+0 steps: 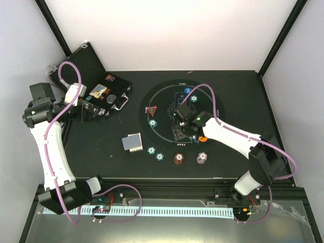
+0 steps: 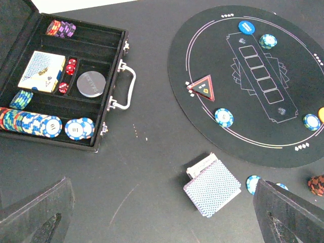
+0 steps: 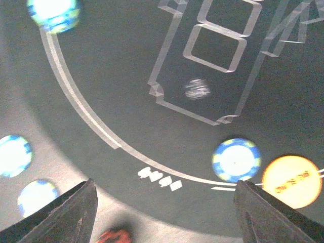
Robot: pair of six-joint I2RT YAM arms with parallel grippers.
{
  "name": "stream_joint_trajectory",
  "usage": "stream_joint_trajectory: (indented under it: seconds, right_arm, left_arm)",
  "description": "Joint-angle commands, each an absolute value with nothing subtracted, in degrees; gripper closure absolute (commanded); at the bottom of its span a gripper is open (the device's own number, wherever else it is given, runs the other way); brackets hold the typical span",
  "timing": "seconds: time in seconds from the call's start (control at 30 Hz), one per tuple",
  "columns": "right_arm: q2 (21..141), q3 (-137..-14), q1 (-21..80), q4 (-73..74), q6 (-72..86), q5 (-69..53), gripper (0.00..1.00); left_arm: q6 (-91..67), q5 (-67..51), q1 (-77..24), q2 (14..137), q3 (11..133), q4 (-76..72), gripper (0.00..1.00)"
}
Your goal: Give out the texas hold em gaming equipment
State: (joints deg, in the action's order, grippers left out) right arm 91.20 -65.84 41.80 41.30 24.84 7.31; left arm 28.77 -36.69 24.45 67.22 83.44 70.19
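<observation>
Left pincer (image 2: 162, 217) and right pincer (image 3: 167, 215) gape wide, empty; lettering on orange disc (image 3: 292, 181) is blurred.

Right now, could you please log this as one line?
left gripper open, empty | right gripper open, above round black printed mat

We log white shells, black joints, purple cables (image 1: 55, 119) on left arm (image 1: 48, 152), right arm (image 1: 230, 134); black left hand (image 1: 90, 112), right hand (image 1: 181, 134).
</observation>
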Motion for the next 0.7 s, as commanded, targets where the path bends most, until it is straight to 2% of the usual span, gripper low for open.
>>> stream_joint_trajectory:
  seconds: [0.0, 0.13, 0.33, 0.5, 0.67]
  right_arm:
    - [89.0, -66.1, 49.0, 45.7, 26.9, 8.1, 0.21]
    - [88.4, -63.4, 53.6, 45.3, 28.8, 5.6, 0.16]
    - [88.8, -59.7, 57.0, 43.9, 31.1, 4.5, 0.17]
    - [89.8, -59.1, 58.2, 43.8, 31.2, 3.7, 0.21]
    - [90.8, -58.3, 58.7, 44.3, 30.7, 3.7, 0.31]
  left_arm:
    - [29.4, -38.3, 25.0, 67.4, 85.4, 70.3, 0.01]
    - [29.5, -38.3, 25.0, 67.3, 85.2, 70.3, 0.01]
    - [29.4, -38.3, 25.0, 67.1, 85.1, 70.3, 0.01]
    - [29.4, -38.2, 25.0, 67.1, 85.5, 70.2, 0.01]
    - [29.3, -38.1, 25.0, 67.0, 85.5, 70.3, 0.01]
